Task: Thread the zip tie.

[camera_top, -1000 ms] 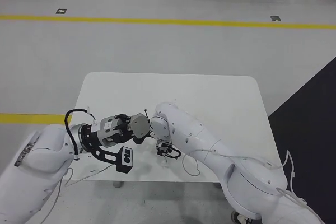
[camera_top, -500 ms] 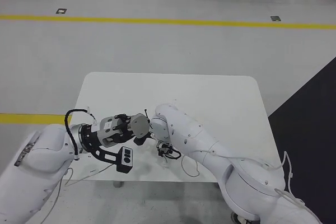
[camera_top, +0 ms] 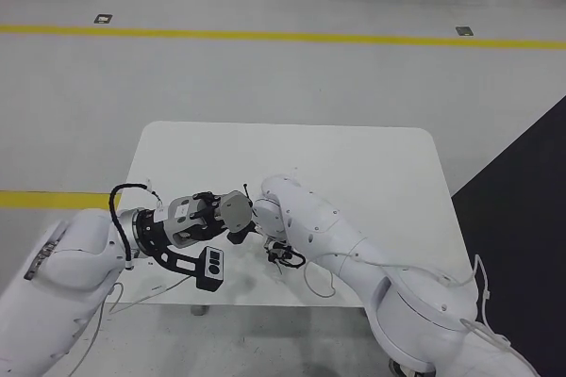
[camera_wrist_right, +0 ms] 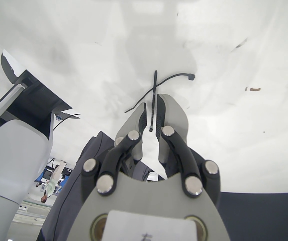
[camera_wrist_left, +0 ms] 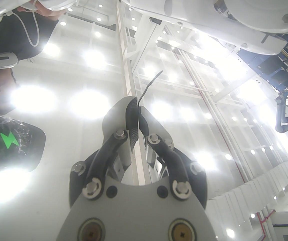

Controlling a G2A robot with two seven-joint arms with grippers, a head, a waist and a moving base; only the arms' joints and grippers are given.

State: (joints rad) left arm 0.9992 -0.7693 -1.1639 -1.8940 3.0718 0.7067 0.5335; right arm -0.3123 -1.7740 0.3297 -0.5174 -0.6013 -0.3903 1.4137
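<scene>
My left gripper point(camera_wrist_left: 136, 101) points sideways and is shut on a thin black zip tie point(camera_wrist_left: 149, 86), whose tail sticks out past the tips. In the top view it point(camera_top: 234, 215) sits over the table's near left part, close under the right arm. My right gripper point(camera_wrist_right: 151, 99) hangs over the table with its fingers a narrow gap apart. A second zip tie point(camera_wrist_right: 154, 101) runs lengthwise in that gap, head toward the palm, with no visible pad contact. Another zip tie point(camera_wrist_right: 174, 78) lies curved on the table just past the tips.
The white table point(camera_top: 358, 160) has free room at the back and right. The left arm's end, with its held tie point(camera_wrist_right: 68, 117), stands close beside the right gripper. Small dark scraps point(camera_wrist_right: 254, 89) lie on the tabletop.
The right arm's rear section has swung slightly toward the left arm. Both grippers stay where they were.
</scene>
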